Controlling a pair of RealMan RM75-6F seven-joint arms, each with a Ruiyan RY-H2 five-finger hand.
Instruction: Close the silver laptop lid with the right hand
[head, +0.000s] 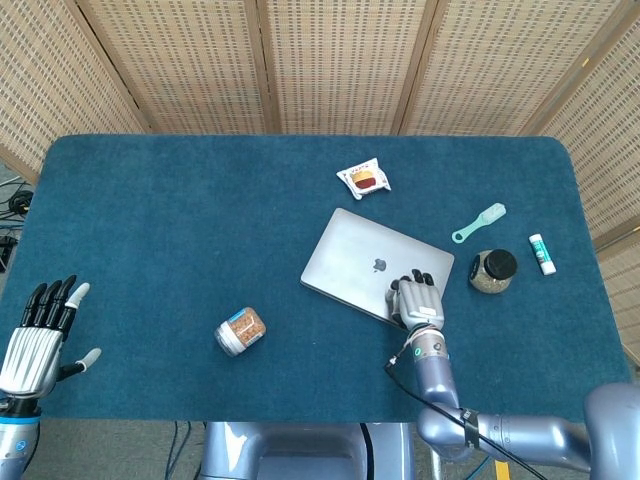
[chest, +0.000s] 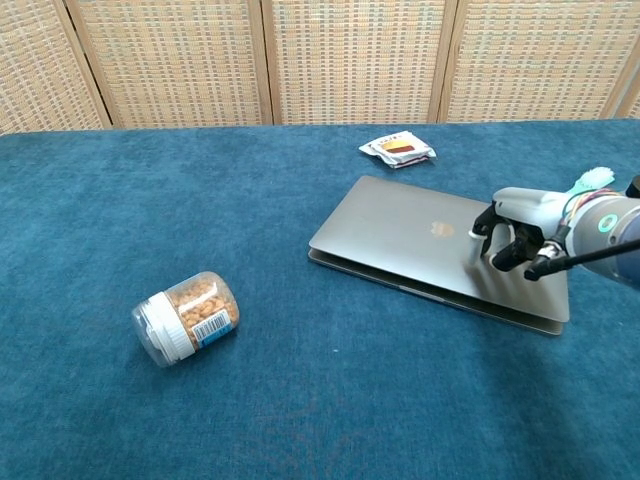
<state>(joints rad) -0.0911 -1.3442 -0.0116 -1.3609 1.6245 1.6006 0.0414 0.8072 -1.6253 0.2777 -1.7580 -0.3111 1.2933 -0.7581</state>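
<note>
The silver laptop (head: 372, 264) (chest: 420, 240) lies on the blue table right of centre, its lid nearly shut, a narrow gap still over its base. My right hand (head: 415, 298) (chest: 515, 232) rests on the lid's near right part, fingers bent down onto the metal, holding nothing. My left hand (head: 38, 335) hangs at the table's near left corner with fingers spread and nothing in it; the chest view does not show it.
A jar of nuts (head: 240, 331) (chest: 186, 316) lies on its side left of the laptop. A snack packet (head: 364, 179) (chest: 398, 148) lies behind it. To the right are a dark-lidded jar (head: 492, 271), a teal brush (head: 478, 222) and a small white tube (head: 541, 253).
</note>
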